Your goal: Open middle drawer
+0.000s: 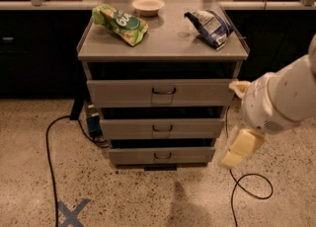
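The grey cabinet [163, 48] has three stacked drawers. The middle drawer [197, 128] has a flat grey front of medium height and a small dark wire pull [162, 128]. It sits between the taller top drawer [197, 93] and the low bottom drawer [192, 155]. Its front lies about in line with the other fronts. My white arm [279, 100] reaches in from the right. The cream gripper [241, 148] hangs just right of the cabinet, level with the two lower drawers and apart from the pull.
On the cabinet top lie a green snack bag [120, 23], a white bowl [148, 5] and a blue-white chip bag [211, 26]. Black cables [49, 142] [252, 186] run over the speckled floor on both sides. A blue tape X [73, 211] marks the floor. Dark counters stand behind.
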Controlling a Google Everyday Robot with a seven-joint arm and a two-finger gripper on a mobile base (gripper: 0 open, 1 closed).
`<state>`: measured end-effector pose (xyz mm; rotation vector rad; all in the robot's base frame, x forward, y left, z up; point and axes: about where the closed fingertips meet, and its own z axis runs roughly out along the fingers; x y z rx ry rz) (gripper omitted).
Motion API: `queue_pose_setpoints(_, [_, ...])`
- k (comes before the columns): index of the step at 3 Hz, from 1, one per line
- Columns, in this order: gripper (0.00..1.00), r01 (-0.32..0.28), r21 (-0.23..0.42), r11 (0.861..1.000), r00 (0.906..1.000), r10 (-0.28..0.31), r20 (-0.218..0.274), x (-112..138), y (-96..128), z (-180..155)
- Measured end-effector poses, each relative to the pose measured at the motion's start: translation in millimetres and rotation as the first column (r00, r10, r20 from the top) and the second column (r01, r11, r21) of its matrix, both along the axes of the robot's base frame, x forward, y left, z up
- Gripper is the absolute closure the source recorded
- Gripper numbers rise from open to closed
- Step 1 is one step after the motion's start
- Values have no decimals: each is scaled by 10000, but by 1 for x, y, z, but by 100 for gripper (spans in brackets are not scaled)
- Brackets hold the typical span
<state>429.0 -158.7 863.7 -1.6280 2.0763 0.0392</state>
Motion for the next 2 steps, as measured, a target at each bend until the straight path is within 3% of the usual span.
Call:
queue_pose_setpoints(1, [0,201,520,9984,9970,-162,-756,-1,2,-76])
queue_pose_setpoints(2, [0,200,520,9984,9970,-161,-755,-1,2,-76])
